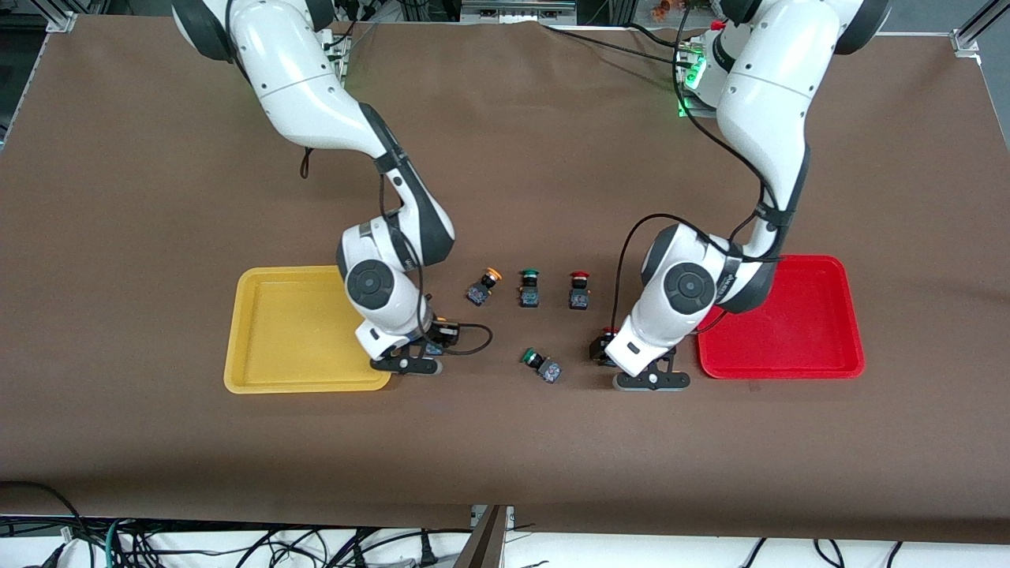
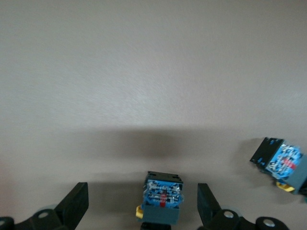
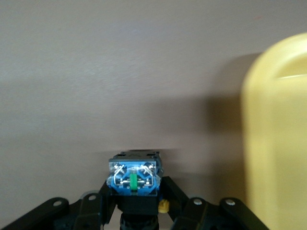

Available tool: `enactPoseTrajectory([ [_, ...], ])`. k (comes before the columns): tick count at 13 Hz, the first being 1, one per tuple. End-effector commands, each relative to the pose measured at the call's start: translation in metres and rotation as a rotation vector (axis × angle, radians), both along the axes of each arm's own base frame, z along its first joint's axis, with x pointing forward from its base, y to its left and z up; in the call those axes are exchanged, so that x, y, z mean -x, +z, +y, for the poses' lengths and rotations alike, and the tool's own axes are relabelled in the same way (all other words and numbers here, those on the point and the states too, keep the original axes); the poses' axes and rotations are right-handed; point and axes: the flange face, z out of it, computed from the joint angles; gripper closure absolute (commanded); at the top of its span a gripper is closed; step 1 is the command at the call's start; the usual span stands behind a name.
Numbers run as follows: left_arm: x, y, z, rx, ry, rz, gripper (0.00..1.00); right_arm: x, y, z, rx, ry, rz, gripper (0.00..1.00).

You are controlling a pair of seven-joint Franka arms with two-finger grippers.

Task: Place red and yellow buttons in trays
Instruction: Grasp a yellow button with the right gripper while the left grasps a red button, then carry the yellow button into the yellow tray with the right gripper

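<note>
My right gripper (image 1: 406, 364) is beside the yellow tray's (image 1: 292, 331) corner, shut on a button (image 3: 133, 175) whose cap is hidden; the tray also shows in the right wrist view (image 3: 278, 143). My left gripper (image 1: 651, 380) is open, low over the table beside the red tray (image 1: 789, 331). In the left wrist view a button (image 2: 163, 196) lies between the left gripper's (image 2: 142, 191) fingers. A red button (image 1: 606, 343) shows next to that arm. A yellow-orange button (image 1: 483, 285) and a second red button (image 1: 580, 290) stand in a row mid-table.
A green-capped button (image 1: 529, 288) stands between the yellow-orange and red ones. Another green-capped button (image 1: 541, 364) lies on its side nearer the front camera, between the two grippers; a lying button also shows in the left wrist view (image 2: 283, 163). Both trays hold nothing.
</note>
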Motion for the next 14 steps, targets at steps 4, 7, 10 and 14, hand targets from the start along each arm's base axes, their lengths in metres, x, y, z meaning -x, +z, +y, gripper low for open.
enactPoseTrajectory([
  [4, 0.011, -0.013, -0.027, -0.061, -0.067, -0.013, 0.67, -0.016, 0.056, -0.167, 0.055, 0.149, 0.140, 0.71],
  [7, 0.014, -0.008, -0.025, -0.068, -0.065, 0.006, 1.00, 0.014, 0.026, -0.232, 0.076, 0.215, 0.089, 0.42],
  [10, 0.002, 0.041, 0.012, -0.079, -0.117, 0.058, 1.00, 0.012, 0.063, -0.205, 0.053, 0.069, 0.120, 0.26],
  [14, 0.006, 0.110, 0.121, -0.109, -0.311, 0.117, 1.00, 0.028, 0.067, -0.090, 0.068, -0.172, 0.144, 0.22],
])
